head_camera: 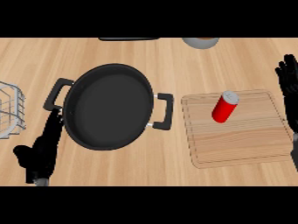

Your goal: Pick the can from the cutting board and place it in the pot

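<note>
A red can (225, 107) with a silver top stands upright on the wooden cutting board (241, 144), near the board's far middle. To its left sits the black pot (108, 106), wide and shallow with two side handles, nothing inside it. My right hand (297, 101) is open at the board's right edge, fingers straight and pointing away, well apart from the can. At the pot's near left rim my left hand (43, 151) rests open, fingers up.
A wire basket (1, 109) stands at the left edge. At the far edge of the counter are a grey round bowl-like object (200, 42) and a dark flat item (128, 39).
</note>
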`<state>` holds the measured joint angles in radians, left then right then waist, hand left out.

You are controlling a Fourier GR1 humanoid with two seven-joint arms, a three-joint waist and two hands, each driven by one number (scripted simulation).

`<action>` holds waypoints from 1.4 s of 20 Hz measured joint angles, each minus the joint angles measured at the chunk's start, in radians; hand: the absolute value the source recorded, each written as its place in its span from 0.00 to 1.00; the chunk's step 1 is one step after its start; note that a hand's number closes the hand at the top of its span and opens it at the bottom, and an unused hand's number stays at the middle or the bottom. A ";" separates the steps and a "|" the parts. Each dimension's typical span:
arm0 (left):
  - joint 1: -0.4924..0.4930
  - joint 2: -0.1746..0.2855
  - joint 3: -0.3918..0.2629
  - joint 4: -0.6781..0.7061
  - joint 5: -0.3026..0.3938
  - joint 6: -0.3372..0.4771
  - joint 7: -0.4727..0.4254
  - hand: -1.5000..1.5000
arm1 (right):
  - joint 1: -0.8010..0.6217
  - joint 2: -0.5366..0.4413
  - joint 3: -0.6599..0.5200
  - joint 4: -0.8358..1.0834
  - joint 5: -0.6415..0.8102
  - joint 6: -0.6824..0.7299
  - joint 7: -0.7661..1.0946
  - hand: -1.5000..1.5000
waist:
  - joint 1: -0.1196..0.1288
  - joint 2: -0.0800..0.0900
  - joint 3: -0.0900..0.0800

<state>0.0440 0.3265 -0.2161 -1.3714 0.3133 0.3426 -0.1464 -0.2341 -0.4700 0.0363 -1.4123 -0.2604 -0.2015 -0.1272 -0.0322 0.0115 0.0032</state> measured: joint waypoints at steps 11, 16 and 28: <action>-0.116 0.042 -0.137 0.009 -0.028 -0.184 0.149 0.50 | -0.054 -0.031 0.137 0.087 0.125 0.128 -0.045 0.00 | 0.033 -0.003 -0.002; -0.157 0.032 -0.142 0.023 -0.023 -0.220 0.205 0.50 | -0.036 0.017 0.046 0.104 0.038 0.172 -0.237 0.00 | 0.028 -0.008 -0.001; -0.178 0.022 -0.118 0.044 -0.033 -0.283 0.222 0.50 | -0.227 -0.175 0.045 0.075 -0.077 0.426 0.290 0.00 | 0.039 -0.011 -0.004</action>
<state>-0.1340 0.3485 -0.3337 -1.3271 0.2802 0.0601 0.0754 -0.4610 -0.6449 0.0816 -1.3375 -0.3372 0.2242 0.1630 0.0069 0.0005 -0.0011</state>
